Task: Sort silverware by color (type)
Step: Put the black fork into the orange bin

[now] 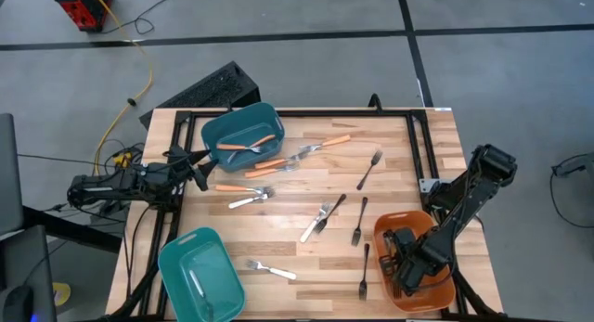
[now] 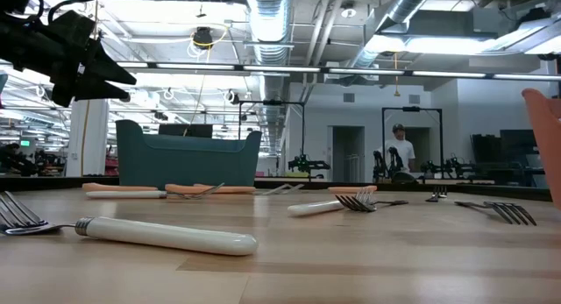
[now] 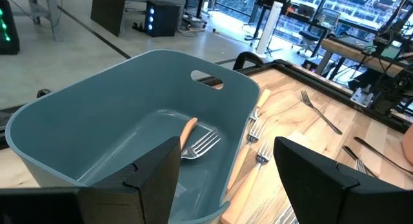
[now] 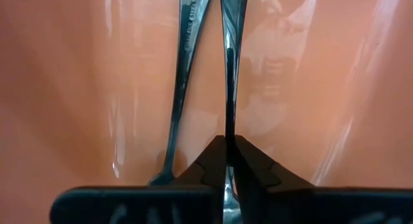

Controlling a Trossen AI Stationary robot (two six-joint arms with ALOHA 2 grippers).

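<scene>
Our right gripper (image 4: pixel 226 161) has its fingers pinched on a black fork (image 4: pixel 230 69), the thin handle running out from between the pads, down inside the orange bin (image 4: pixel 58 88). A second black fork (image 4: pixel 184 69) lies just beside it on the bin floor. From above, that gripper (image 1: pixel 408 257) sits low within the orange bin (image 1: pixel 444 294) at the table's near right corner.

Our left gripper (image 3: pixel 226 179) has its jaws standing well apart and holds nothing, hovering at the rim of the far teal bin (image 3: pixel 97 121), which holds an orange-handled fork (image 3: pixel 193 139). In the high view it waits at the table's left edge, beside that bin (image 1: pixel 243 136).

We judge the step in hand to be dropping off a black fork in the orange bin. The next move calls for parting the fingers so the fork falls flat beside its mate, then lifting clear without catching the bin wall.

Plenty is left on the wooden table (image 1: pixel 399 136): black forks (image 1: pixel 369 168) in the right half, orange-handled ones (image 1: pixel 325 144) near the far teal bin, white-handled ones (image 1: pixel 272 269) toward the near teal bin (image 1: pixel 200 271). The closest black fork (image 1: pixel 365 271) lies just left of the orange bin, a sensible next pick
</scene>
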